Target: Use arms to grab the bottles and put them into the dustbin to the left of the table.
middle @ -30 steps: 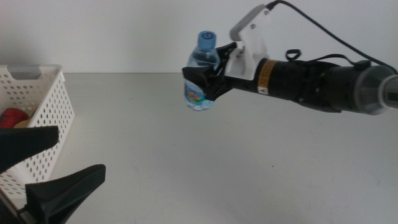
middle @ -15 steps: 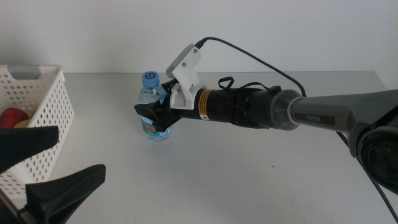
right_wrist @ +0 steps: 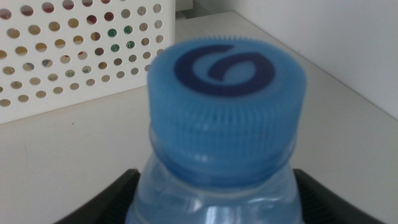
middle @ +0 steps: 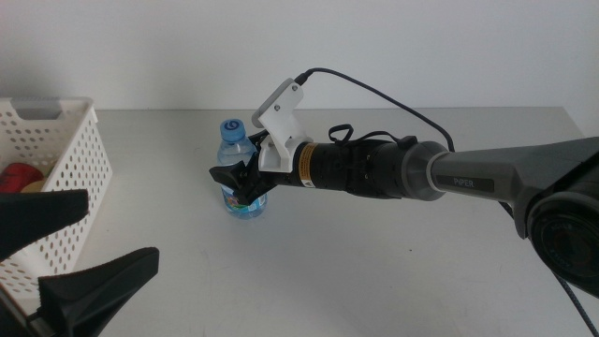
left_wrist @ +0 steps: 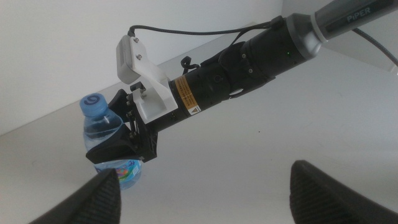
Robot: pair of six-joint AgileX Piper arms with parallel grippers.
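Observation:
The blue-capped clear water bottle (middle: 235, 148) stands upright on or just above the table (middle: 374, 271), left of centre and to the right of the dustbin. My right gripper (middle: 240, 181) reaches in from the right and is shut on the bottle's body. In the right wrist view the cap (right_wrist: 227, 112) fills the picture, with the jaws on both sides of the bottle. My left gripper (middle: 84, 245) is open and empty at the front left. Its wrist view shows the bottle (left_wrist: 102, 127) and the right arm. The white perforated dustbin (middle: 65, 159) stands at the left with a red can (middle: 19, 176) inside.
The dustbin wall (right_wrist: 81, 43) shows behind the bottle in the right wrist view, with coloured things dimly seen through its holes. The right arm's black cable (middle: 374, 84) loops above the arm. A white wall runs behind the table's far edge.
The right arm has carried the bottle left toward the dustbin and lowered it from the air to the table surface. The left gripper has not moved.

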